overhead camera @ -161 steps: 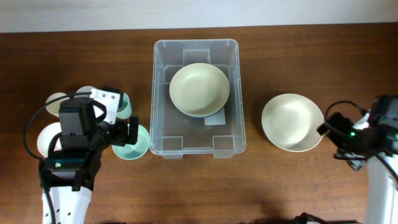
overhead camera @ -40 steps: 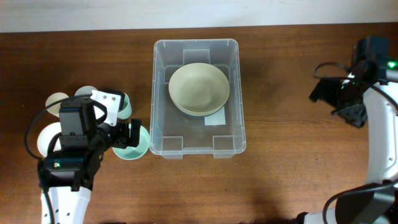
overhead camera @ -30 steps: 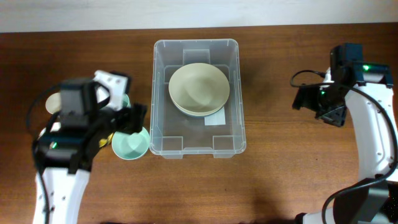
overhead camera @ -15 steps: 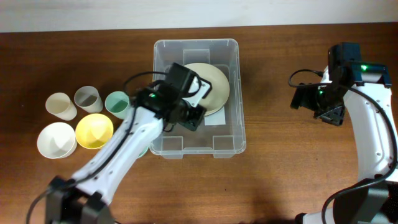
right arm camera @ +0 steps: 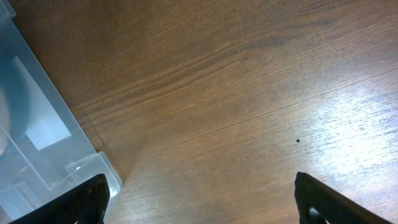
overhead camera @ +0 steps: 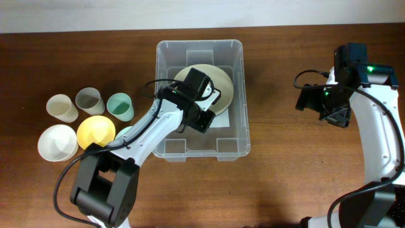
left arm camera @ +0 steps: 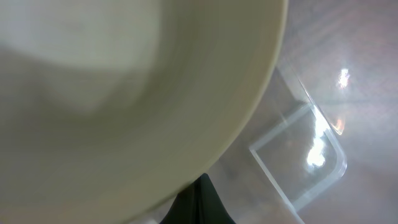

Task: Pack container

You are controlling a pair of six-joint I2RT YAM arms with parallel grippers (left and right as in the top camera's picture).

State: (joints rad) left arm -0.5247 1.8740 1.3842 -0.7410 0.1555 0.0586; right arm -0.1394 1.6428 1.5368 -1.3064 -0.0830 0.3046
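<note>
Directly under left hand (overhead camera: 202, 119), container (overhead camera: 199, 43).

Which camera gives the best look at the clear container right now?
Overhead: the whole outline of the container shows, with a cream bowl inside. The left wrist view catches only a clear moulded piece beyond the bowl; the right wrist view, just one corner at its left edge.

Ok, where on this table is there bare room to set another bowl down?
The widest bare patch is the table between the container and the right hand. The strip along the front edge below the container is free too. Left of the container is crowded with cups and bowls, and the left arm crosses it.
</note>
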